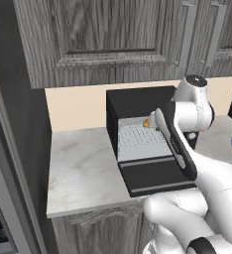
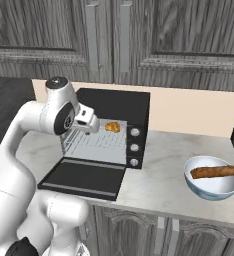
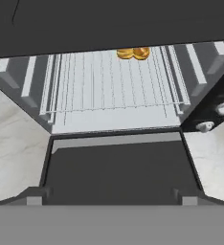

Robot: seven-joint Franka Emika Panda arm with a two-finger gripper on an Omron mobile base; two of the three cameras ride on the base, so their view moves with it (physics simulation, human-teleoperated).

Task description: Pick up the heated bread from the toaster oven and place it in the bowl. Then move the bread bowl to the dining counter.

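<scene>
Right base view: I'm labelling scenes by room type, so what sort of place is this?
Most likely a home kitchen: a toaster oven on a marble counter, dark wood cabinets above.

I see a pale veined marble counter [image 2: 174,165] under dark wood wall cabinets. On it stands the toaster oven [image 2: 120,107], its door [image 2: 84,179] dropped flat over the counter's front edge. Well apart to its right sits the bowl [image 2: 212,186], near the front edge of the counter.
</scene>
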